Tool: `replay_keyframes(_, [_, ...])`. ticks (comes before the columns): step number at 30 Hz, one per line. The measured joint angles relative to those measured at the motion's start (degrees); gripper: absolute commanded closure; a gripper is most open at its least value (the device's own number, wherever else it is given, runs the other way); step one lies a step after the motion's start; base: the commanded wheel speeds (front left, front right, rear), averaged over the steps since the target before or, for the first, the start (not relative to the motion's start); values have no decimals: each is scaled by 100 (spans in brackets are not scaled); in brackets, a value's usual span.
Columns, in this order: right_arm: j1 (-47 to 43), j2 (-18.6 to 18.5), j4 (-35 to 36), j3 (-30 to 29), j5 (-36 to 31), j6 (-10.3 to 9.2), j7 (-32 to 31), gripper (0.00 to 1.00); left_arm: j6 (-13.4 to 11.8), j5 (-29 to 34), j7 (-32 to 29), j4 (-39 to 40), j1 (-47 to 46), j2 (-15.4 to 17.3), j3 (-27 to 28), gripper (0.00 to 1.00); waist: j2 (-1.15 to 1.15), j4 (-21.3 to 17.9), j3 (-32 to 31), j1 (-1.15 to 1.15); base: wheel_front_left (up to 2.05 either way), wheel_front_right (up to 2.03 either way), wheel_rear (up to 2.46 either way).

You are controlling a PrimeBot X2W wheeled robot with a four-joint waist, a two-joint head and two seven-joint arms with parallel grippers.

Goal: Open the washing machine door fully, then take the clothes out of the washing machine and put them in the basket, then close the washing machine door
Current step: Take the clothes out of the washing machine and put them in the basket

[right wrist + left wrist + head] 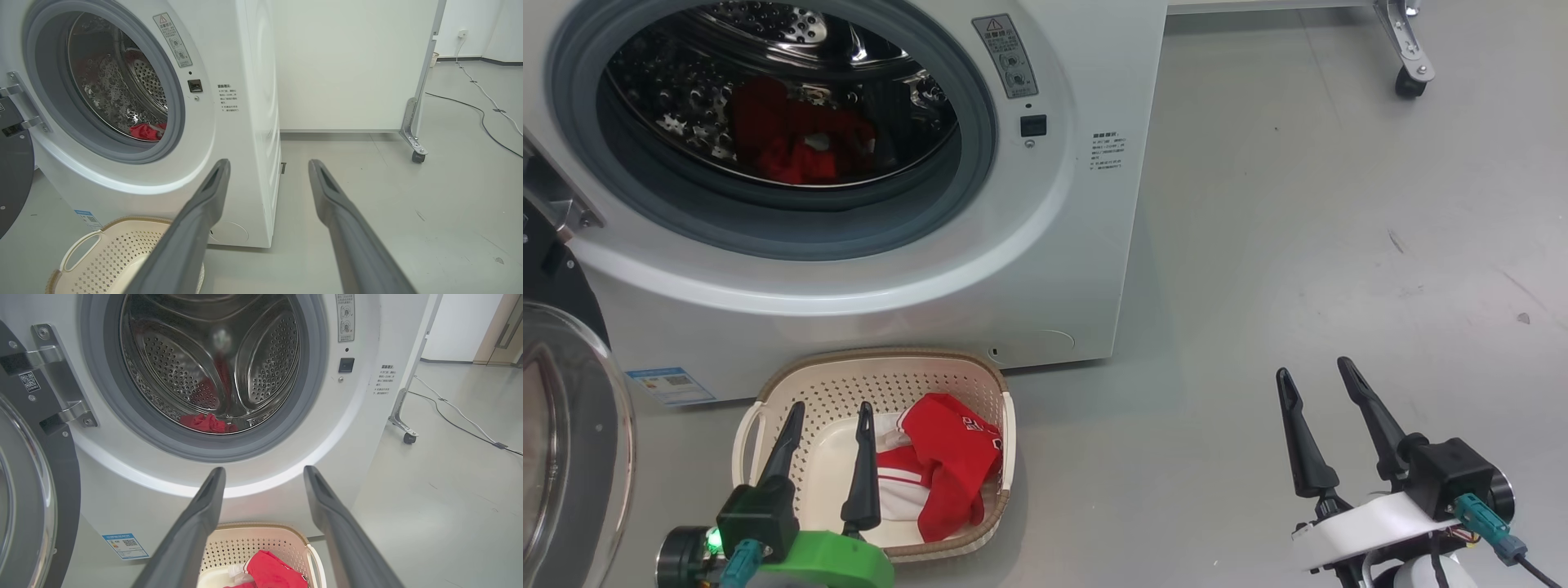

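The white washing machine point(1086, 245) stands with its door point(564, 425) swung wide open at the left. Red clothes point(796, 139) lie at the bottom of the steel drum, seen as red clothes point(204, 422) in the left wrist view and red clothes point(145, 131) in the right wrist view. The cream basket point(792, 392) sits on the floor below the opening, with a red and white garment point(947, 465) in it. My left gripper point(829, 408) hovers open above the basket, empty. My right gripper point(1315, 371) is open over bare floor to the right, empty.
A white panel on a wheeled metal foot point(1411, 73) stands behind the machine at the right. A cable point(482, 118) runs across the grey floor farther right. The basket point(81, 261) lies well to the left of my right fingers point(196, 228).
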State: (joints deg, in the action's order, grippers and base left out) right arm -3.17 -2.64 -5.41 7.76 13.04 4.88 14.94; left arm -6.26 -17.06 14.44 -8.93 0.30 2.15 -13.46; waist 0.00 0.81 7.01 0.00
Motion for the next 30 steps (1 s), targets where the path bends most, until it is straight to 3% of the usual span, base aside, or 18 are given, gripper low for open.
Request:
replay_keyframes(15, [19, 4, 224, 51, -9, 9, 0, 0, -9, 2, -26, 102, -75, 4, -134, 0, 0, -45, 429, 0, 0, 0, 0])
replay_keyframes(30, [488, 3, 487, 157, 0, 110, 0, 0, -27, 60, -258, -135, -1054, 8, -337, 0, 0, -200, 1411, 0, 0, 0, 0])
